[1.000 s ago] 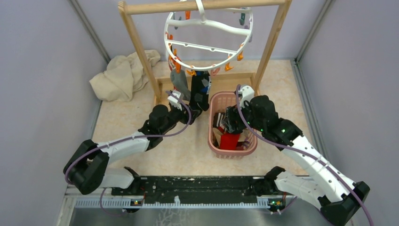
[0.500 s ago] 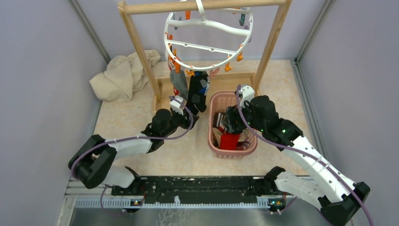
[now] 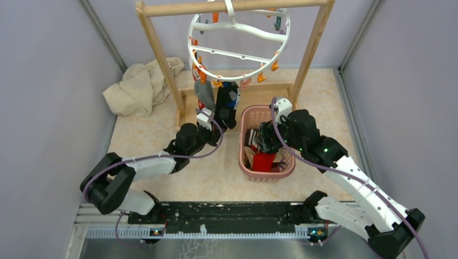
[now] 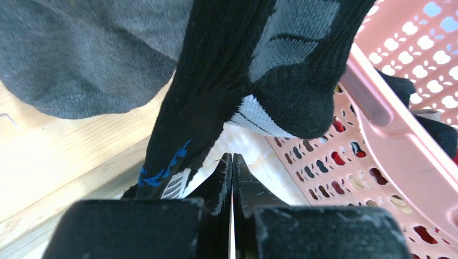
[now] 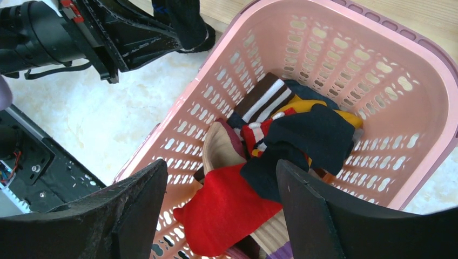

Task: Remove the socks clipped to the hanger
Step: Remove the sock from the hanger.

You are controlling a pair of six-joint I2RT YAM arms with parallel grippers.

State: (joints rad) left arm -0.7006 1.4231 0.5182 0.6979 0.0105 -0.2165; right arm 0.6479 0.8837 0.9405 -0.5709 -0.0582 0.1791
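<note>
The white ring hanger (image 3: 237, 54) hangs by its hook from the wooden rack, with orange clips around its rim. Two socks stay clipped at its front: a grey sock (image 3: 204, 94) (image 4: 81, 59) and a black sock (image 3: 227, 105) (image 4: 227, 81) with grey, white and blue marks. My left gripper (image 3: 211, 121) (image 4: 232, 157) sits just under the black sock's toe. Its jaws are shut flat together with nothing between them, and the sock hangs beside the left finger. My right gripper (image 3: 263, 138) (image 5: 221, 164) hovers open over the pink basket (image 3: 247, 166) (image 5: 216, 59), holding nothing.
The basket holds several loose socks, among them a red one (image 5: 227, 210) and a black one (image 5: 302, 145). The wooden rack post (image 3: 162, 54) and its base stand behind the left gripper. A beige cloth (image 3: 141, 86) lies at the back left. Grey walls close both sides.
My left gripper has gone from open to shut and moved slightly down under the black sock, which still hangs clipped. The right arm has not moved.
</note>
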